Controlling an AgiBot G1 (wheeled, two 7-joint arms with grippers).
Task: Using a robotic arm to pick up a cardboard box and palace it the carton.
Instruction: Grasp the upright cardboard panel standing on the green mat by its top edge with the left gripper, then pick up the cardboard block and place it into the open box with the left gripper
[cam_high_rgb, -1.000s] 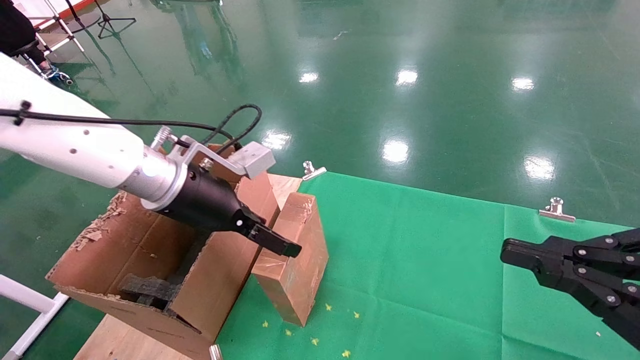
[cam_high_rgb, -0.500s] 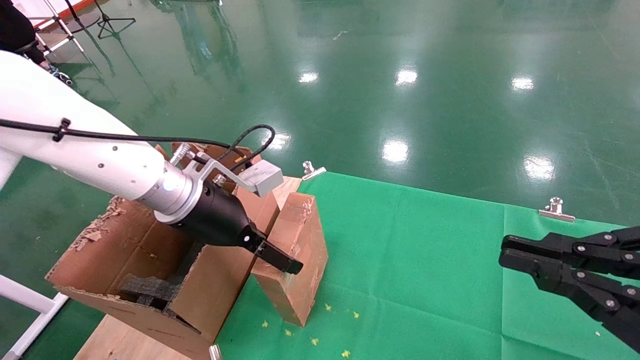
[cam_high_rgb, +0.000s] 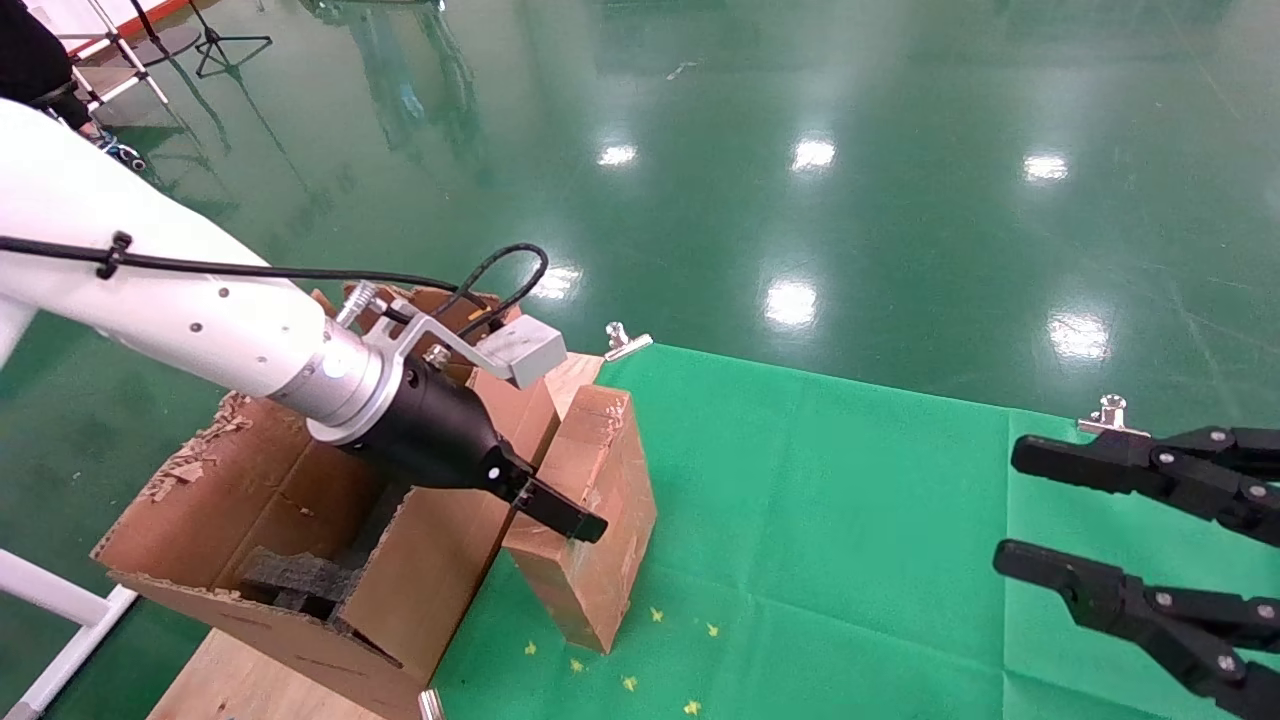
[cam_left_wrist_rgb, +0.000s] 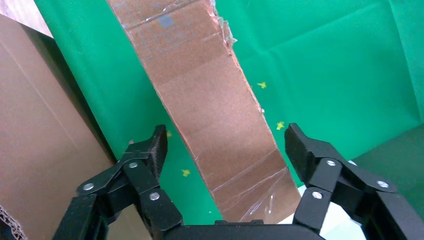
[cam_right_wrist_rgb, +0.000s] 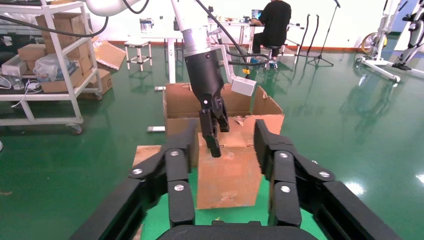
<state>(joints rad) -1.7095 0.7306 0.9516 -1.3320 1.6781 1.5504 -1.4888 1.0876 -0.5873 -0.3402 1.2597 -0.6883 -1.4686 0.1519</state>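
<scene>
The right gripper (cam_high_rgb: 1005, 515) hangs at 4 o'clock over the green cloth (cam_high_rgb: 850, 520), jaws spread and holding nothing. At 7 o'clock the left gripper (cam_left_wrist_rgb: 222, 142) straddles the upright cardboard box (cam_high_rgb: 590, 520) — fingers wide, not gripping. The box stands on the cloth just beside the carton (cam_high_rgb: 290, 500).

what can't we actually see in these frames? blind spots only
- Head view: the left pincer hides where its fingers meet the cardboard box; contact cannot be judged.
- Head view: carton inside mostly hidden by its flaps and the arm; only some black foam shows.
- Left wrist view: one box end cut off by the frame edge.
- Head view: right pincer body cut off at the frame edge.
</scene>
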